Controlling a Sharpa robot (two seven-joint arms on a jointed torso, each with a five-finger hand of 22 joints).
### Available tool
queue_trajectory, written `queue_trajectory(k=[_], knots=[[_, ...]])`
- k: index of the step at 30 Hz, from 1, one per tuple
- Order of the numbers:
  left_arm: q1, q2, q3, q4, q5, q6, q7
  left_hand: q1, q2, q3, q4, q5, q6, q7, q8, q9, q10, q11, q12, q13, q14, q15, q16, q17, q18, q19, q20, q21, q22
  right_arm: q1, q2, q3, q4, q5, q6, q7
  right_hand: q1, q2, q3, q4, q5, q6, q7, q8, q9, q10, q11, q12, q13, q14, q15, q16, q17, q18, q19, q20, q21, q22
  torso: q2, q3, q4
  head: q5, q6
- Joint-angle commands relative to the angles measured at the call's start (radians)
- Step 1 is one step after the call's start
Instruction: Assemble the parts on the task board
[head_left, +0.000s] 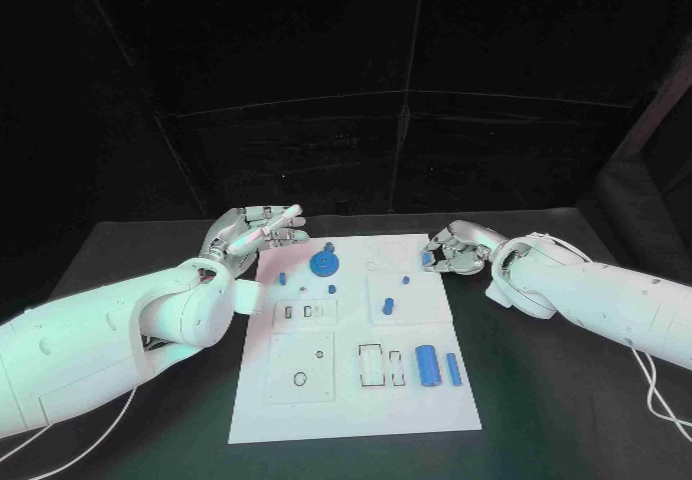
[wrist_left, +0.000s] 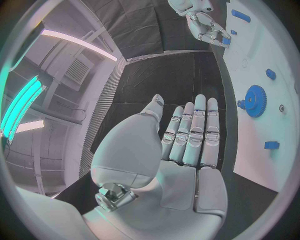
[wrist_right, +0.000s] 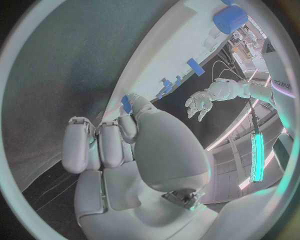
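While two loose blue cylinders (head_left: 428, 364) lie lengthwise near the task board's (head_left: 353, 405) near right corner, right hand (head_left: 456, 250) pinches a small blue part (head_left: 428, 260) at the far right edge; left hand (head_left: 254, 234) spread, empty, far left edge.

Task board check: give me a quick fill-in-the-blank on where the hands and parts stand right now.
1. The left hand is ____, holding nothing.
2. The right hand pinches a small ____ part.
3. The blue gear lies on the far end of the white ____.
4. The large blue cylinder lies on the board's ____ end.

Missing: open; blue; task board; near
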Motion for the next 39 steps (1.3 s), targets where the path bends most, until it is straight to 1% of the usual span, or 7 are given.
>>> queue_trajectory(k=[1,8,15,21,25,32,39], knots=[[0.001,0.001,0.001,0.001,0.001,0.01,0.008,0.007,0.005,-0.001,-0.005,0.002,0.007,-0.001,-0.006,-0.001,0.007,-0.001,-0.006,-0.001,0.009,0.001,-0.005,0.001,0.014,0.01,0.0,-0.005,-0.001,0.001,0.001,0.0,0.0,0.002,0.002,0.007,0.002,0.013,0.008,-0.001,-0.004,0.016,-0.004,0.008,0.002,0.009,-0.002,0.007,0.004,0.033,-0.009,0.002,0.002,-0.008,0.0,-0.009,0.004,0.002,0.0,-0.0001,-0.0003,0.0,-0.001],[0.001,0.001,0.001,0.0,0.001,0.011,0.007,0.007,0.005,-0.001,-0.005,0.002,0.007,-0.001,-0.006,-0.001,0.007,-0.001,-0.006,-0.001,0.009,0.001,-0.005,0.001,0.014,0.01,0.0,-0.005,-0.001,0.001,0.002,0.0,0.002,0.017,-0.056,0.02,0.012,0.044,0.041,-0.01,-0.045,0.07,-0.027,0.039,0.01,0.025,-0.021,0.024,0.022,0.035,-0.025,0.006,0.01,-0.01,0.005,-0.022,0.009,0.012,0.0,0.0004,-0.0003,0.0,-0.002],[0.001,0.0,0.001,-0.002,0.001,0.011,0.007,0.007,0.005,-0.001,-0.005,0.002,0.007,-0.001,-0.006,-0.001,0.007,-0.001,-0.006,-0.001,0.009,0.001,-0.005,0.001,0.014,0.01,0.0,-0.005,-0.001,0.001,-0.004,0.0,0.025,0.062,-0.165,0.029,0.015,0.056,0.066,-0.02,-0.02,0.074,-0.032,0.045,0.01,0.045,-0.027,0.047,0.046,0.041,-0.031,0.019,0.034,-0.012,0.011,-0.03,0.014,0.023,-0.001,0.0,-0.0002,0.0,-0.001],[0.001,-0.005,0.001,-0.002,0.001,0.009,0.009,0.008,0.006,-0.001,-0.007,0.002,0.007,-0.001,-0.007,-0.001,0.007,-0.001,-0.007,-0.001,0.009,0.001,-0.007,0.002,0.014,0.011,0.0,-0.007,-0.001,0.002,-0.03,0.001,0.106,0.057,-0.227,-0.035,0.015,0.057,0.078,-0.025,-0.008,0.07,-0.031,0.043,0.008,0.048,-0.026,0.052,0.051,0.042,-0.031,0.022,0.04,-0.013,0.013,-0.031,0.016,0.027,-0.003,-0.0033,0.0005,0.001,0.001],[0.002,-0.003,0.001,-0.008,0.001,0.009,0.009,0.008,0.006,-0.001,-0.007,0.002,0.007,-0.001,-0.007,-0.001,0.007,-0.001,-0.008,-0.001,0.009,0.001,-0.007,0.002,0.014,0.011,0.0,-0.007,-0.001,0.007,-0.039,0.001,0.181,0.053,-0.267,-0.118,0.009,0.058,0.086,-0.026,-0.001,0.064,-0.029,0.041,0.007,0.051,-0.024,0.055,0.056,0.044,-0.03,0.027,0.047,-0.014,0.016,-0.031,0.018,0.032,-0.006,-0.0015,0.0003,0.005,-0.001],[0.002,0.002,0.001,-0.031,0.001,0.013,0.01,0.009,0.007,-0.001,-0.008,0.002,0.008,-0.001,-0.007,-0.001,0.008,-0.001,-0.008,-0.001,0.01,0.001,-0.007,0.002,0.014,0.012,0.0,-0.008,-0.002,0.014,-0.014,0.001,0.295,0.007,-0.26,-0.246,0.006,0.058,0.095,-0.029,0.004,0.059,-0.027,0.038,0.005,0.049,-0.023,0.054,0.055,0.044,-0.029,0.028,0.048,-0.014,0.017,-0.03,0.019,0.033,-0.017,-0.0044,0.0022,0.017,-0.008],[0.003,0.006,0.001,-0.055,0.005,0.014,0.014,0.01,0.007,-0.001,-0.009,0.002,0.009,-0.002,-0.007,-0.001,0.009,-0.002,-0.008,-0.001,0.01,0.001,-0.008,0.002,0.014,0.012,0.0,-0.008,-0.002,0.015,0.069,0.001,0.341,-0.091,-0.212,-0.315,0.004,0.057,0.098,-0.03,0.004,0.057,-0.026,0.037,0.004,0.049,-0.022,0.053,0.055,0.044,-0.028,0.028,0.048,-0.014,0.016,-0.03,0.018,0.031,-0.028,-0.0056,0.0049,0.036,-0.022]])
